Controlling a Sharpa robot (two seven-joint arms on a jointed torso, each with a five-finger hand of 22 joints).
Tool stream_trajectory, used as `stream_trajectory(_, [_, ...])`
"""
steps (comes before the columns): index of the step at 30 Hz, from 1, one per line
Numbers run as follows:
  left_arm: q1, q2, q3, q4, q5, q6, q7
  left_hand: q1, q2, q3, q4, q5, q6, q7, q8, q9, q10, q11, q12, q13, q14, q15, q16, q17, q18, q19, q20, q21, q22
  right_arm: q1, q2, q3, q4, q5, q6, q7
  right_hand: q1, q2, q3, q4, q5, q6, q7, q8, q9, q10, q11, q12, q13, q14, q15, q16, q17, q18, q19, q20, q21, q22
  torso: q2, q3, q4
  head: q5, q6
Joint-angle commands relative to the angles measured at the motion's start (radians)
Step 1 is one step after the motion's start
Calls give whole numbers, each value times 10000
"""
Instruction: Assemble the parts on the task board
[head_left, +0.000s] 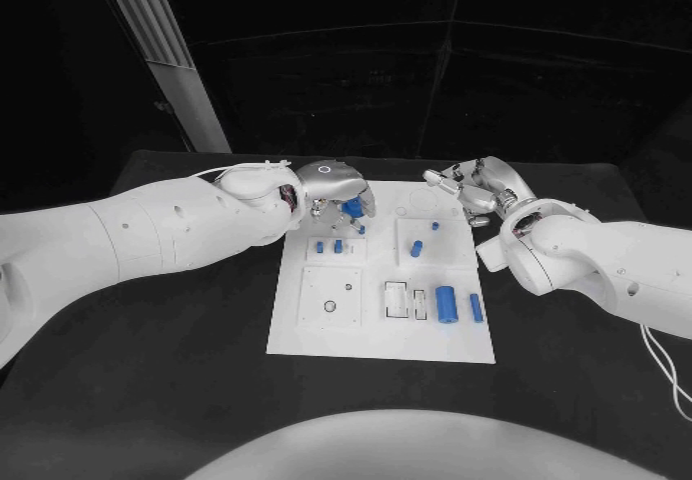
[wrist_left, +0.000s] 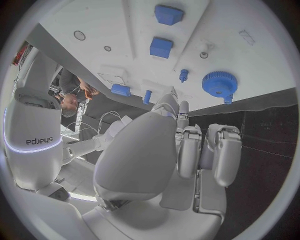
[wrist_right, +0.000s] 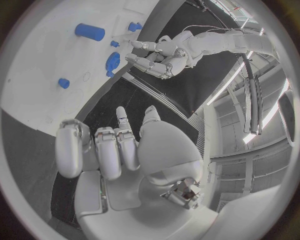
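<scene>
The white task board (head_left: 378, 335) lies in the middle of the black table. My left hand (head_left: 332, 188) hovers over the board's far left corner, its fingers loosely bent and apart, holding nothing. A blue toothed knob (head_left: 351, 208) sits on the board just below those fingers; the left wrist view has the knob (wrist_left: 219, 83) beyond the fingertips, apart from them. My right hand (head_left: 476, 185) hangs above the table past the board's far right corner, empty, fingers half bent. Two small blue pegs (head_left: 329, 246), two blue blocks (head_left: 415, 248) and two blue cylinders (head_left: 459, 303) stand on the board.
Two dark rectangular outlines lie beside the cylinders. The near left part of the board has round holes (head_left: 330, 306). Black table (head_left: 159, 350) surrounds the board on all sides. A pale post (head_left: 173, 75) rises behind the table's far left.
</scene>
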Motion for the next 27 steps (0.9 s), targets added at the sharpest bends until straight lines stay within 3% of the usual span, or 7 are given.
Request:
stream_trajectory(1, [0,82,5,-82,-266,471,-197,108,4,90,0,-58,83,-3,-68,-25,62,-55,-61,-3,1038,-63,25,2635,-67,1033,-71,38,2634,15,18,5,32,95,21,4,95,-10,-67,-2,15,38,-13,12,-9,1043,-42,16,2610,1038,-88,24,2634,172,35,-30,43,1602,-1,0,1,10,-12])
stream_trajectory(27, [-52,621,6,-657,-691,1258,-769,415,-20,277,-14,-59,70,-103,-352,-217,-104,-152,-434,-6,1038,-159,25,2635,-67,1033,-178,38,2634,16,55,5,88,250,88,-82,103,-4,-70,5,7,34,-12,7,-14,1043,-43,16,2610,1038,-88,24,2634,171,41,-32,48,1607,-3,2,9,-8,-87])
